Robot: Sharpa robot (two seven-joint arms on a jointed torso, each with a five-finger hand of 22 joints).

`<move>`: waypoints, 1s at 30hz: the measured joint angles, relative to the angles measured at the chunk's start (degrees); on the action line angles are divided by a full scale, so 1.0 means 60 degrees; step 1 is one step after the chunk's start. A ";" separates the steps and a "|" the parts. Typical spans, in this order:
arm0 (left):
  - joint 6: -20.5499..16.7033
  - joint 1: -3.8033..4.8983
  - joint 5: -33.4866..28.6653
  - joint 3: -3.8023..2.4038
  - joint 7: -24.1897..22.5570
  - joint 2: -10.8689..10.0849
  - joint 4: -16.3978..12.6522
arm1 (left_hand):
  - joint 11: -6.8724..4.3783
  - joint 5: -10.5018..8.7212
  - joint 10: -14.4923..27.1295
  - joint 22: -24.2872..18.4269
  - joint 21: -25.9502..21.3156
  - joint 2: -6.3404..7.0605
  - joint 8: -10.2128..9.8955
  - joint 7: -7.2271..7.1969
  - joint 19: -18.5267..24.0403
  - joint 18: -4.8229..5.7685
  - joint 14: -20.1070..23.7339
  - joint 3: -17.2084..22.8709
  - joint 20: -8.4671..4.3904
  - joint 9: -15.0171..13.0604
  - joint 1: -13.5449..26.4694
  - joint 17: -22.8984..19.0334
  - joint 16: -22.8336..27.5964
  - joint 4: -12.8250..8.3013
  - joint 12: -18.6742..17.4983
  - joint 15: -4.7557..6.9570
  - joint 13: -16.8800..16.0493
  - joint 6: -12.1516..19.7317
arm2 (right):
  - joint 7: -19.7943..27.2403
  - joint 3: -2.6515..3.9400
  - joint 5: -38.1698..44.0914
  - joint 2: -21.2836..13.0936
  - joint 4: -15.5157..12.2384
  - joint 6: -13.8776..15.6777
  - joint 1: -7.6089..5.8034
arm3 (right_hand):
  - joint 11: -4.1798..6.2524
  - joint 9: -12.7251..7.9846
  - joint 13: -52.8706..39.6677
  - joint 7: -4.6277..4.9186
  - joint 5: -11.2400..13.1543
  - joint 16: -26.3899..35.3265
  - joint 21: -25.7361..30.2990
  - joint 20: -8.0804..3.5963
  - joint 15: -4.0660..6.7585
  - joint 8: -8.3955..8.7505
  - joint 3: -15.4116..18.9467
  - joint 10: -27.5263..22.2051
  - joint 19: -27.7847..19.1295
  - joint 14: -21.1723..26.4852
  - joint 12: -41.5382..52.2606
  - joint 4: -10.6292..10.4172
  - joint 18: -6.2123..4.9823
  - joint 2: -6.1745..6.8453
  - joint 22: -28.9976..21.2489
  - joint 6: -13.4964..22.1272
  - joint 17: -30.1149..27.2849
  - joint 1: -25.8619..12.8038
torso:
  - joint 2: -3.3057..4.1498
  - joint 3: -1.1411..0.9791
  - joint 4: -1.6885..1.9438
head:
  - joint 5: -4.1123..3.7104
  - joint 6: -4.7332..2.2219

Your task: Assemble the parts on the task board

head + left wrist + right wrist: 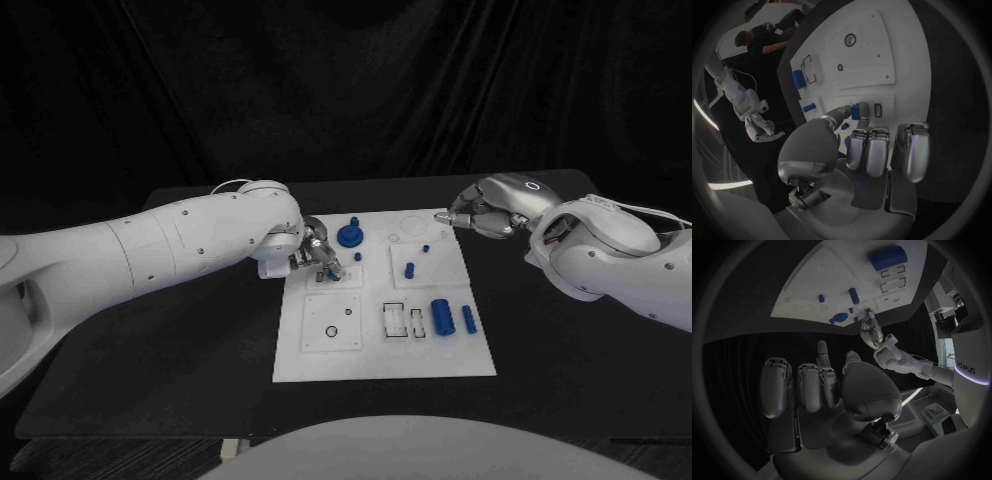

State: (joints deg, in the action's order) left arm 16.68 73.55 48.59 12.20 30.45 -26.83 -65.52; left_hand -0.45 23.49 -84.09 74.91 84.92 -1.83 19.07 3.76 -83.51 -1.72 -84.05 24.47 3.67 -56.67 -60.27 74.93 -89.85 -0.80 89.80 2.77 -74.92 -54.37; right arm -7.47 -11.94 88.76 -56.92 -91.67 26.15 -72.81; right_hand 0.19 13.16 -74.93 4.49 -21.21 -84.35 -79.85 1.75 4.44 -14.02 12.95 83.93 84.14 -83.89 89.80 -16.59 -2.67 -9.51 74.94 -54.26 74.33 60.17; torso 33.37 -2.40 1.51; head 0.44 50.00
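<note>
A white task board (384,340) lies flat in the middle of a black surface (173,350), and small blue parts are scattered over it. A blue knob-shaped part (353,235) stands near the board's far edge, a short blue peg (410,269) lies in the panel to its right, and two blue cylinders (453,317) lie side by side toward the board's right edge, next to empty rectangular slots (394,318). A round hole (332,331) in the near left panel is also unfilled, so the assembly looks only partly done, with several parts judged not yet seated. The left hand (307,250) rests over the board's far left corner, and in the left wrist view its thumb and a finger pinch a small blue part (856,111) just above the board, beside a small slot. The right hand (480,216) hovers just past the board's far right corner with its fingers curled inward, holding nothing. Behind the surface hangs a dark curtain (346,90), and the room around it is dim.
</note>
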 measured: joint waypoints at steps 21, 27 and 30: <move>0.0052 -0.0036 0.0002 -0.0006 0.0000 0.0112 0.0169 | 0.0002 -0.2024 -0.0001 -0.0001 -0.0195 -0.0096 -0.0295 -0.0163 0.0070 0.0001 0.0000 -0.0363 -0.0058 -0.0014 0.0608 -0.0002 0.0000 0.0550 0.0000 0.0000 0.0000 -0.0235 | -0.0042 0.0000 -0.0015 0.0008 0.0025 -0.0082 0.0015 | 0.0001 0.0007 0.0002 0.0000 0.0000 0.0038 0.0039 0.0034 0.0000 0.0000 -0.0028 -0.0001 -0.0035 0.0000 0.0000 0.0028 0.0000 -0.0023 -0.0002 0.0000 -0.0049 0.0104 | 0.0005 0.0001 -0.0009 | 0.0005 0.0000; 0.0096 -0.0055 0.0002 -0.0009 0.0005 0.0142 0.0203 | 0.0002 -0.2256 -0.0001 -0.0001 -0.0195 -0.0134 -0.0353 -0.0163 0.0098 0.0001 0.0000 -0.0504 -0.0030 0.0003 0.0646 -0.0002 0.0000 0.0692 0.0000 -0.0001 0.0000 -0.0235 | -0.0044 -0.0001 -0.0017 0.0003 0.0025 -0.0096 0.0016 | 0.0002 0.0006 0.0003 0.0000 0.0000 0.0038 0.0048 0.0034 0.0000 0.0000 -0.0028 0.0000 -0.0035 0.0000 0.0000 0.0028 0.0000 -0.0026 -0.0003 0.0000 -0.0054 0.0146 | 0.0006 0.0000 -0.0013 | 0.0005 0.0000; 0.0122 -0.0071 0.0002 -0.0007 0.0017 0.0148 0.0223 | 0.0003 -0.2358 -0.0002 -0.0001 -0.0195 -0.0134 -0.0353 -0.0127 0.0098 0.0001 0.0000 -0.0568 -0.0030 0.0015 0.0645 -0.0002 0.0000 0.0756 0.0000 -0.0001 0.0000 -0.0272 | -0.0046 -0.0001 -0.0018 0.0001 0.0024 -0.0103 0.0016 | 0.0002 0.0006 0.0003 0.0000 0.0000 0.0038 0.0048 0.0035 0.0000 0.0000 -0.0028 -0.0001 -0.0035 0.0000 0.0000 0.0028 0.0000 -0.0024 -0.0003 0.0000 -0.0068 0.0202 | 0.0006 0.0001 -0.0013 | -0.0005 0.0000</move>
State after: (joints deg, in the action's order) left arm 17.41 73.12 48.61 12.16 30.56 -25.94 -64.18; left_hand -0.43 9.34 -84.10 74.90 83.76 -2.64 16.95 3.00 -82.92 -1.71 -84.05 21.06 3.49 -56.58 -56.40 74.92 -89.85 3.73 89.80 2.77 -74.92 -56.00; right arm -7.75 -11.94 88.65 -56.92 -91.52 25.54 -72.72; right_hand 0.20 13.20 -74.92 4.49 -21.21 -84.12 -79.57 1.95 4.44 -14.02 12.79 83.93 83.93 -83.89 89.80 -16.42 -2.67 -9.66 74.92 -54.26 73.92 61.38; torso 33.41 -2.39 1.43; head 0.42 50.00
